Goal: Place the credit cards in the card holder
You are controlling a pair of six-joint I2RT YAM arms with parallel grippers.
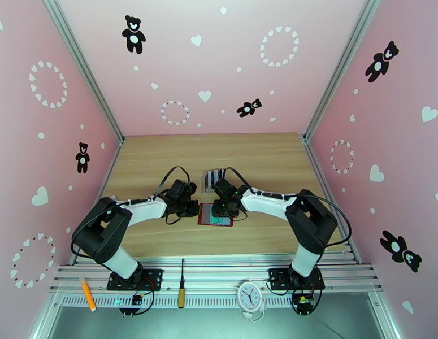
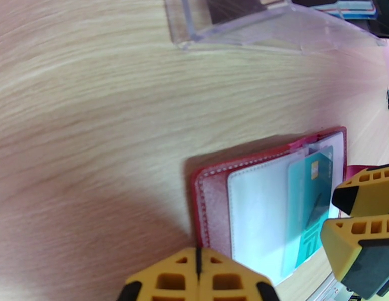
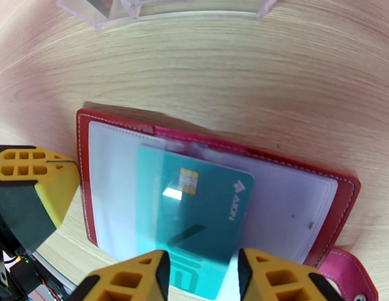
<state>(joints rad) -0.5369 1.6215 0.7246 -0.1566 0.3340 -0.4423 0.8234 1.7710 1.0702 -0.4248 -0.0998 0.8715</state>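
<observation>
One teal card point(image 3: 194, 211) beneath the right claw point(image 3: 203, 269)

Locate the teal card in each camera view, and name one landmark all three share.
Top external: teal card just below the picture's centre.
Left wrist: lower right, on the red card holder.
Right wrist: bottom centre, just above the right gripper.
Shared landmark: the red card holder, open under the card.
</observation>
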